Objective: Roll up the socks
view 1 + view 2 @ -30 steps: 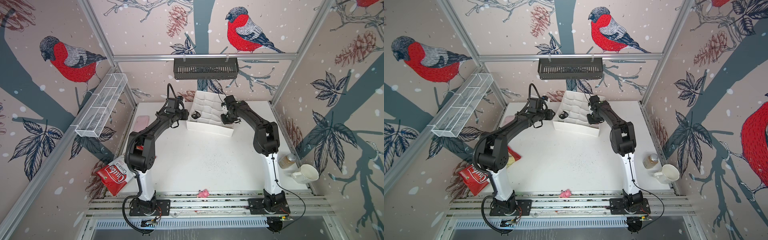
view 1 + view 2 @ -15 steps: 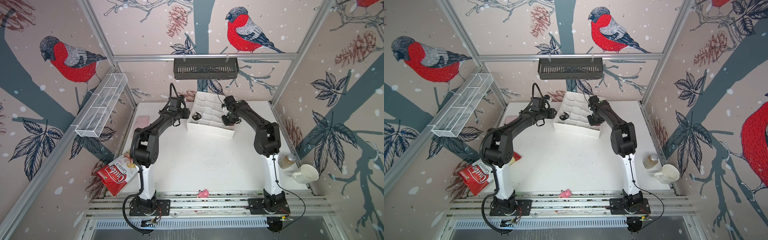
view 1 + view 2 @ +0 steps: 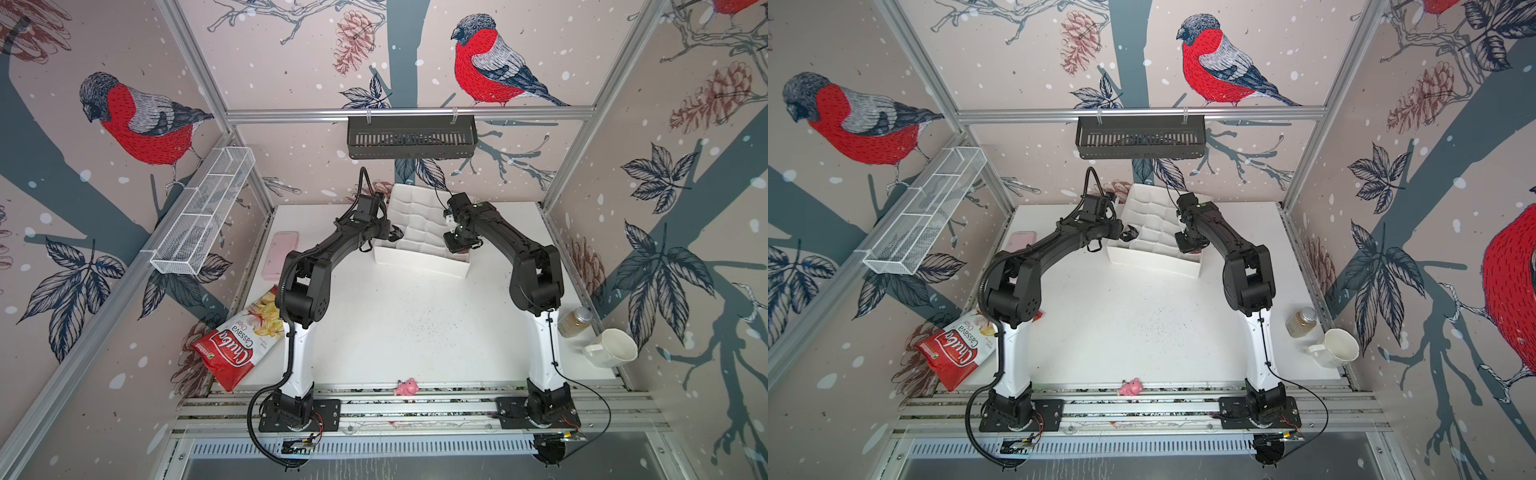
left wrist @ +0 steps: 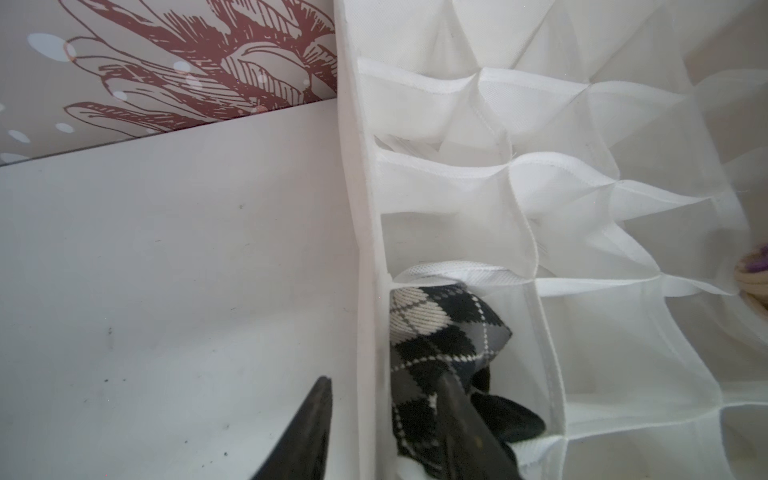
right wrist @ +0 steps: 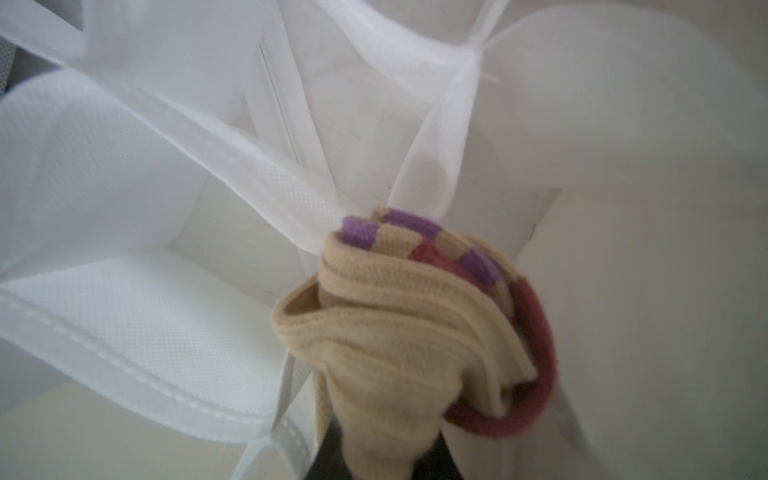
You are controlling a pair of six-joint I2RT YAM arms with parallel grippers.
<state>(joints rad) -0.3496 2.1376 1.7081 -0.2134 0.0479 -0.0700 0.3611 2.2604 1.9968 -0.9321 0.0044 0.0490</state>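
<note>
The black-grey-white argyle sock (image 4: 440, 328) lies bunched in a left-edge pocket of the white fabric organizer (image 4: 361, 208). My left gripper (image 4: 386, 380) is open and straddles the organizer's outer wall: one finger is over the table, and the other rests on the argyle sock inside the pocket. In both top views the left gripper (image 3: 395, 235) (image 3: 1128, 235) sits at the organizer's (image 3: 419, 257) left edge. The rolled tan sock (image 5: 395, 332), with purple stripes and a maroon end, is clamped in my right gripper (image 5: 380, 453), which hangs over the pockets (image 3: 457, 245) on the organizer's right side.
On the left of the table lie a red-and-white chips bag (image 3: 237, 345) and a pink phone (image 3: 279, 253). A jar (image 3: 575, 322) and a white mug (image 3: 611, 347) stand at the right edge. A pink toy (image 3: 406, 387) sits on the front rail. Above the organizer hangs a black basket (image 3: 411, 137).
My left gripper has moved right to the organizer's edge and now covers the argyle sock. Its elbow has swung in. The right arm has held still with the tan sock.
</note>
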